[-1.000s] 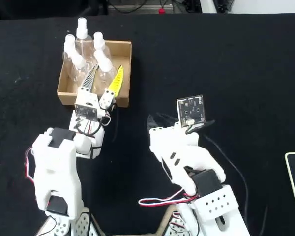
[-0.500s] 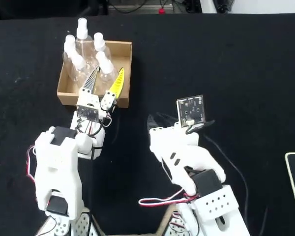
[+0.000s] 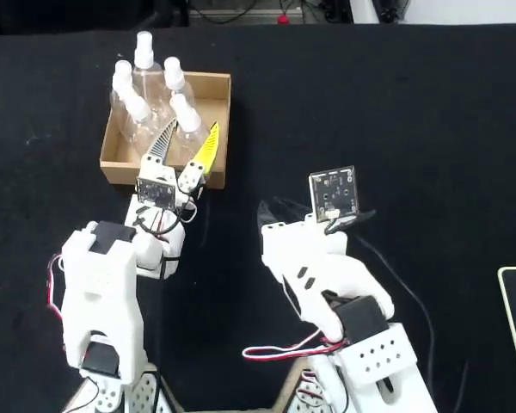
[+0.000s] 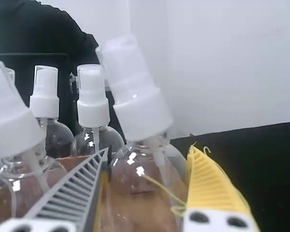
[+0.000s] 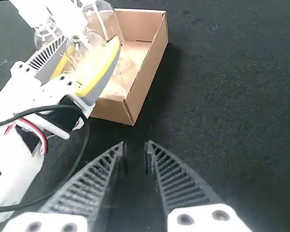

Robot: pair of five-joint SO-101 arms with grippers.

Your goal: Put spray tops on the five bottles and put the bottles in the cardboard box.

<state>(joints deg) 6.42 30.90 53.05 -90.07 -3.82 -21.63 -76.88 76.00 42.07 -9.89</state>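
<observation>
Open black table (image 3: 396, 103) right of cardboard box (image 3: 217, 79); bottles (image 3: 144, 53) thick along its left

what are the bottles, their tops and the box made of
Bottles: clear and glossy, with highlights and the box showing through; plastic likely, glass possible. Tops: opaque white, smooth, probably moulded plastic. Box: matte brown cardboard, with thin folded walls.

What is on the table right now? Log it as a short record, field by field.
box: cardboard box on the table
bottles: five bottles, in the box
tops: spray tops on all five
left gripper: at the box's near side, fingers closed on one bottle
right gripper: over bare table, fingers slightly apart, empty
</observation>
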